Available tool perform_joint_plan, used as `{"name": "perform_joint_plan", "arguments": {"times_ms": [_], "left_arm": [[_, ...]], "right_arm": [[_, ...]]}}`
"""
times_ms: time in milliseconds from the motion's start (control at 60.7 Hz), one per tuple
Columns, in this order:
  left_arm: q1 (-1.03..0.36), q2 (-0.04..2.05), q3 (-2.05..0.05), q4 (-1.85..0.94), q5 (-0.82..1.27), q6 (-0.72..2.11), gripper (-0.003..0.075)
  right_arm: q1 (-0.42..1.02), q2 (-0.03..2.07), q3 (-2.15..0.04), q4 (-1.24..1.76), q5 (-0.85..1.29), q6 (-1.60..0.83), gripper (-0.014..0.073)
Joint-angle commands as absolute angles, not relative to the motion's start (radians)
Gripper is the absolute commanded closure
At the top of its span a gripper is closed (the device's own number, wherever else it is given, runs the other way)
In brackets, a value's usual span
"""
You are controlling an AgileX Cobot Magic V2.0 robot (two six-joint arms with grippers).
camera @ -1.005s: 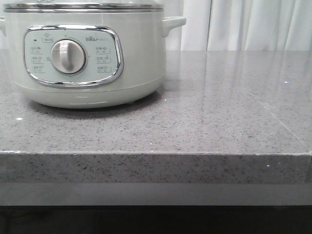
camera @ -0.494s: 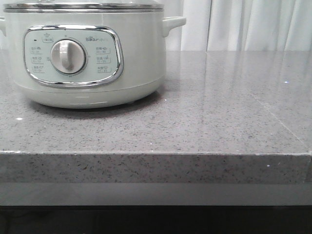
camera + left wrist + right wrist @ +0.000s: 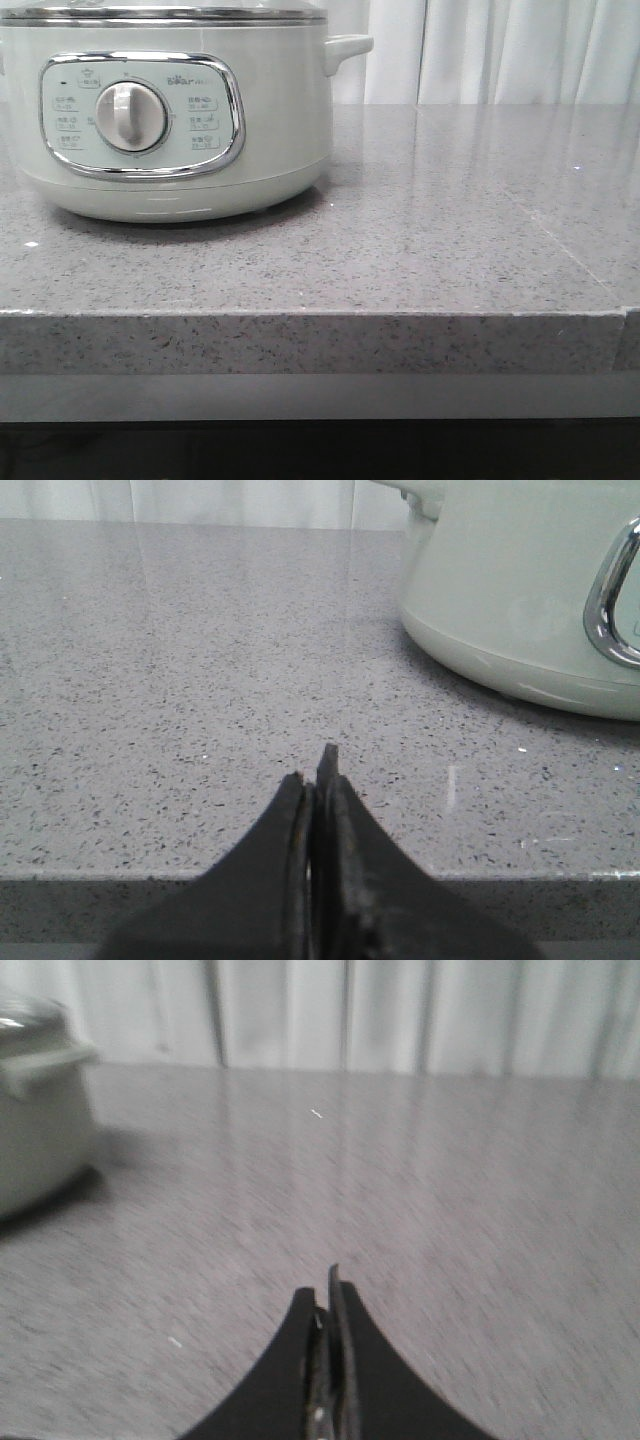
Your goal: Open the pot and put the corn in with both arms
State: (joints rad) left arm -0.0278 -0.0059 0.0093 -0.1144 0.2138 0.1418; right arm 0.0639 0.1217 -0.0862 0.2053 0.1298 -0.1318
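Observation:
The pot (image 3: 270, 130) is a large pale grey-green cooker with a chrome-framed panel and a white dial (image 3: 130, 116). It stands at the back left of the grey speckled counter, with its steel-rimmed lid (image 3: 160, 13) on. It also shows in the left wrist view (image 3: 520, 590) and at the edge of the right wrist view (image 3: 35, 1110). My left gripper (image 3: 318, 780) is shut and empty, low at the counter's front edge. My right gripper (image 3: 325, 1300) is shut and empty above the counter. The corn is out of view. Neither gripper shows in the front view.
The counter's front edge (image 3: 320, 315) runs across the front view, with a seam at the right (image 3: 625, 315). White curtains (image 3: 500, 50) hang behind the counter. The pot's side handle (image 3: 345, 47) sticks out to the right.
In the front view the pot has shifted slightly to the left, as has the whole scene. The right wrist view is blurred by motion.

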Motion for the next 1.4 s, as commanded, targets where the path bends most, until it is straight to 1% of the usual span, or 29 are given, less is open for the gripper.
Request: {"name": "perform_joint_plan", "arguments": {"times_ms": [0,99,214,1384], "left_arm": [[-0.026,-0.028,0.007,-0.125,0.142,0.139,0.0738],[-0.026,-0.028,0.007,-0.125,0.142,0.139,0.0738],[-0.026,-0.028,0.007,-0.125,0.142,0.139,0.0738],[-0.026,-0.028,0.007,-0.125,0.142,0.139,0.0738]], "right_arm": [[-0.006,0.072,-0.037,0.19,0.043,-0.12,0.0662],[-0.047,0.009,0.027,0.19,0.043,-0.12,0.0662],[-0.053,-0.033,0.025,0.187,0.101,-0.122,0.0662],[-0.053,-0.03,0.025,0.187,0.104,-0.122,0.0662]]}}
